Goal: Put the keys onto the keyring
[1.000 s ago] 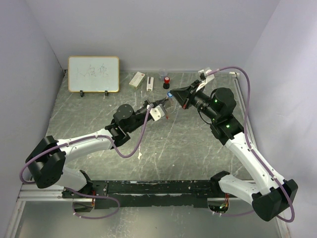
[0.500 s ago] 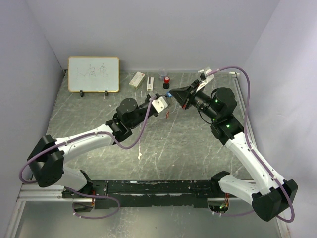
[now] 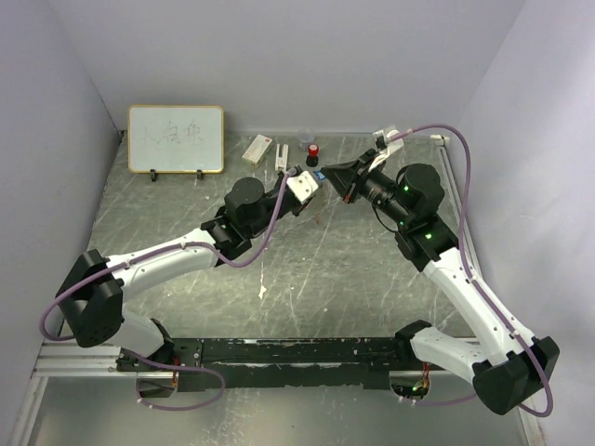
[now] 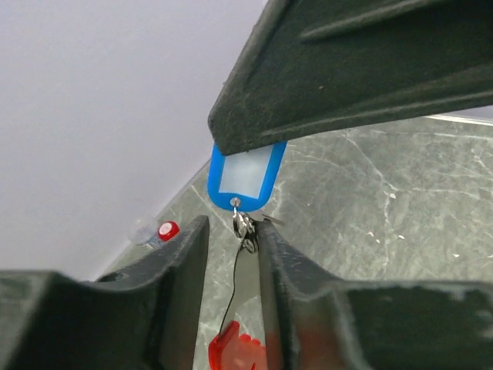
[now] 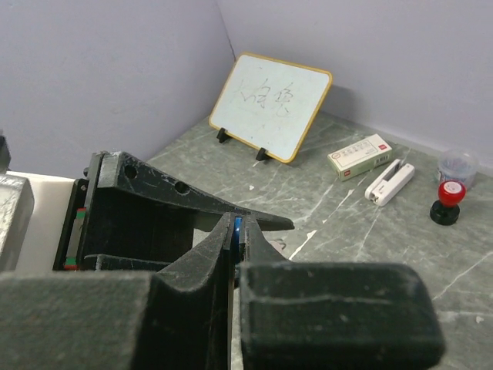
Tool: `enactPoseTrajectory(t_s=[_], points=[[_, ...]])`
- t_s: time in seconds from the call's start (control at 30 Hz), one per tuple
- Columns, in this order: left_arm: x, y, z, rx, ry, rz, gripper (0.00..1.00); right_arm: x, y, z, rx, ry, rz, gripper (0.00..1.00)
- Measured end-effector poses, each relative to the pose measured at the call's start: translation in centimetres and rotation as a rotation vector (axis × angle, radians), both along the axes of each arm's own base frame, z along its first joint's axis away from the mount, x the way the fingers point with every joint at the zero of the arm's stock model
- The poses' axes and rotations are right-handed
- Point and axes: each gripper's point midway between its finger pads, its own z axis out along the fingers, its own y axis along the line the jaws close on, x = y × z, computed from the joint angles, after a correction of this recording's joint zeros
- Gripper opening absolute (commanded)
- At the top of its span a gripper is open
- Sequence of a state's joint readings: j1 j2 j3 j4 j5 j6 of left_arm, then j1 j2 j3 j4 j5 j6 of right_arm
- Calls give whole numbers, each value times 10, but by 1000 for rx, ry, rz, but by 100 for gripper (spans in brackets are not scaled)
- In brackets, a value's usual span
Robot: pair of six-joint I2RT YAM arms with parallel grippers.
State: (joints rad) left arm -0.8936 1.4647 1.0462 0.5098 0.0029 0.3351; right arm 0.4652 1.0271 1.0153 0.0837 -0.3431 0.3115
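My right gripper point(image 3: 323, 173) is shut on the blue-headed key point(image 4: 245, 176) and holds it above the table; only a blue sliver point(image 5: 237, 228) shows between its fingers. Small silver metal parts point(image 4: 245, 226) hang under the blue head. My left gripper point(image 3: 310, 180) is raised right under it, its fingertips point(image 4: 196, 231) either side of those parts. Between its narrow jaws sits the keyring's red strap point(image 4: 237, 351), and a thin dark wire runs up from the strap to the metal parts. The red-headed key is not clearly in view.
At the table's back stand a whiteboard point(image 3: 176, 138), a small box point(image 3: 257, 149), a white stapler point(image 3: 281, 157), a red-and-black stamp point(image 3: 312, 153) and a clear cup point(image 3: 305, 141). The grey walls close the left, back and right sides.
My left gripper has moved only slightly, staying at the tip of the right gripper. The right arm has stayed still.
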Motion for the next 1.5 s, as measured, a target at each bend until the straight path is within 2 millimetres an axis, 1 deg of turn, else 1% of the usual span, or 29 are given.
enactPoseTrajectory(t_s=[0.13, 0.23, 0.3, 0.37, 0.5, 0.6, 0.67, 0.77, 1.07, 1.27, 1.5], points=[[-3, 3, -8, -6, 24, 0, 51, 1, -2, 0, -19, -4, -15, 0], [-10, 10, -16, -5, 39, -2, 52, 2, -4, 1, -36, -13, -23, 0], [-15, 16, -17, -11, 42, -2, 52, 2, -5, 0, -48, -18, -24, 0], [-20, 23, -12, -24, 34, -3, 53, 2, -5, -1, -65, -31, -22, 0], [-29, 35, 10, -78, -6, 1, 53, 2, -6, -1, -96, -67, -15, 0], [-31, 40, 24, -110, -32, 10, 53, -3, -7, 3, -117, -108, -5, 0], [-30, 42, 27, -115, -40, 16, 53, -5, -9, 8, -126, -136, -2, 0], [-29, 42, 26, -106, -45, 22, 53, -9, -9, 12, -142, -179, 9, 0], [-19, 39, 9, -55, -46, 52, 53, -12, -4, 2, -198, -212, 58, 0], [-12, 45, 10, -46, -59, 83, 53, -14, -2, 1, -218, -235, 82, 0], [4, 61, 10, -45, -60, 134, 52, -18, 0, -1, -242, -259, 113, 0]])
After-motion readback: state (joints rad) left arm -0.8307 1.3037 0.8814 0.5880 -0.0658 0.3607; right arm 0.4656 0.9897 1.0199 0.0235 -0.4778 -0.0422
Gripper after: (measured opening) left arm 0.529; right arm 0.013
